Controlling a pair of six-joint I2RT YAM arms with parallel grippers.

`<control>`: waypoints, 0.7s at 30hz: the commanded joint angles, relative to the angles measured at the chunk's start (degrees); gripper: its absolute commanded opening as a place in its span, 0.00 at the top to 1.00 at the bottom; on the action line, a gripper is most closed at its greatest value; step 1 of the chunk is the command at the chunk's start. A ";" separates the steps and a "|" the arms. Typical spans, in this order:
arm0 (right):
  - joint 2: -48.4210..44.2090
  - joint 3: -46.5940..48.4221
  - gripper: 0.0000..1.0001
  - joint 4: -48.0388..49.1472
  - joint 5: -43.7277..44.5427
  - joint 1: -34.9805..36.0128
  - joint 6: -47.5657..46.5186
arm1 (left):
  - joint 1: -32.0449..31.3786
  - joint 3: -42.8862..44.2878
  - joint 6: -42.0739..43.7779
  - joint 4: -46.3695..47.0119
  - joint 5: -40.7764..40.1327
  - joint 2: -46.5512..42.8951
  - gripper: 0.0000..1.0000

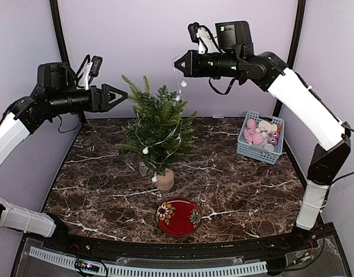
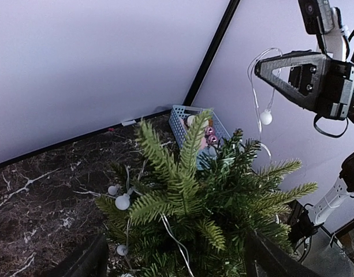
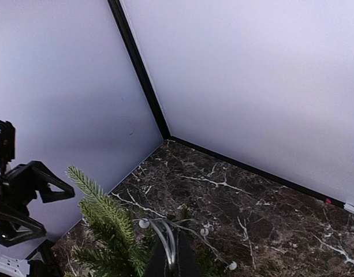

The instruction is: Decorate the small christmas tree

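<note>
Marbled worktop (image 1: 234,190) holds the small christmas tree (image 1: 156,130) near centre. Left hand (image 1: 120,95) gapes empty at its 10 o'clock; right hand (image 1: 178,63), at 1 o'clock, pinches the light string (image 2: 265,117). Likely light, springy, tippy: hold the wooden stump (image 1: 165,180), not branches.

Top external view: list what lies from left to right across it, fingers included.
From the left: left arm's fingers, open → small christmas tree → blue basket. Left out: the red plate and the right arm's fingers, shut on the light string, since they overlap the tree's span.
</note>
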 commanded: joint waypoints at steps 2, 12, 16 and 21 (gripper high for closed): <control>2.49 2.95 1.00 4.44 -6.80 0.89 4.74 | 1.75 -3.17 -0.42 4.85 6.63 0.79 0.17; 5.88 3.73 1.00 11.29 -11.02 5.60 9.40 | 2.48 -4.71 -1.32 7.69 10.02 2.29 0.24; 5.68 2.13 1.00 12.99 -10.21 7.76 11.34 | 2.50 -4.88 -1.07 8.12 10.84 2.51 0.28; 5.27 0.37 1.00 15.15 -8.14 10.43 12.39 | 2.59 -4.89 -1.30 8.70 12.07 3.07 0.33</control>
